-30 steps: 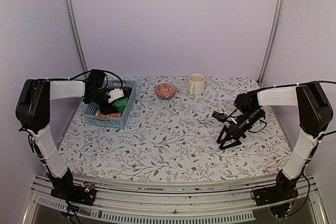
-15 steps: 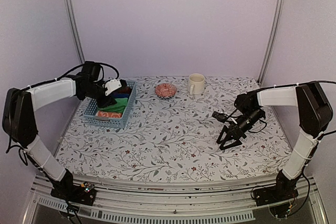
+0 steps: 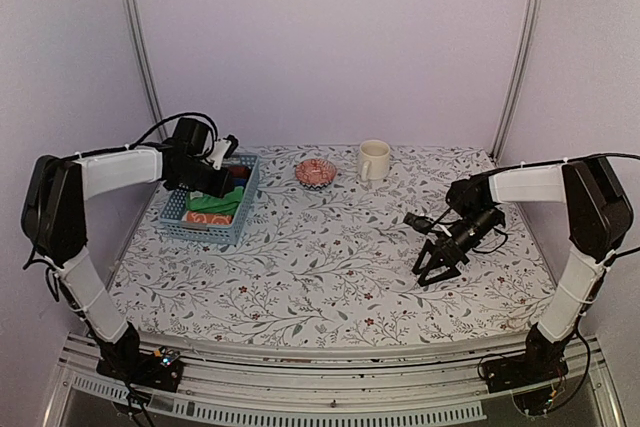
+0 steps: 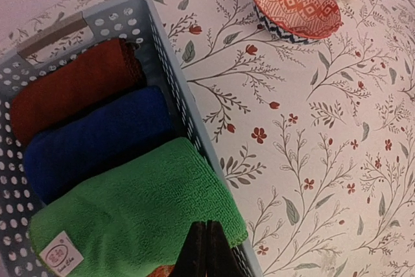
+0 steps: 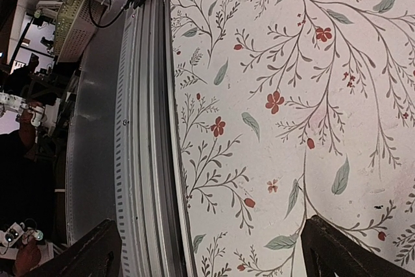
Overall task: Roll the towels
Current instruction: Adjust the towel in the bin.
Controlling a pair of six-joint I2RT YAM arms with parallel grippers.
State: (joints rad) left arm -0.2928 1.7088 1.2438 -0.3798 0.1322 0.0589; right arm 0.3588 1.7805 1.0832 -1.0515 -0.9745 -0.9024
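The towels lie in the blue perforated basket [image 3: 190,219] at the table's back left. A bright green towel [image 4: 130,215] lies folded flat, and a sliver of an orange one [image 4: 157,270] peeks out beneath it. In the top view the green towel [image 3: 228,203] and orange towel [image 3: 206,217] fill the basket's near half. My left gripper [image 4: 205,225] hovers over the green towel's right edge, shut with nothing between its fingers. It also shows in the top view, left gripper [image 3: 222,179]. My right gripper [image 3: 433,269] rests low over the table at the right, wide open and empty.
A blue roll [image 4: 97,141] and a dark red roll [image 4: 71,89] fill the basket's far half. A patterned red bowl [image 3: 315,172] and a cream mug [image 3: 373,159] stand at the back centre. The table's metal front rail [image 5: 146,160] runs beside the right gripper [image 5: 209,225].
My left gripper has lifted out of the basket, swung toward its back right side, and closed its jaws on nothing. The right arm has not moved.
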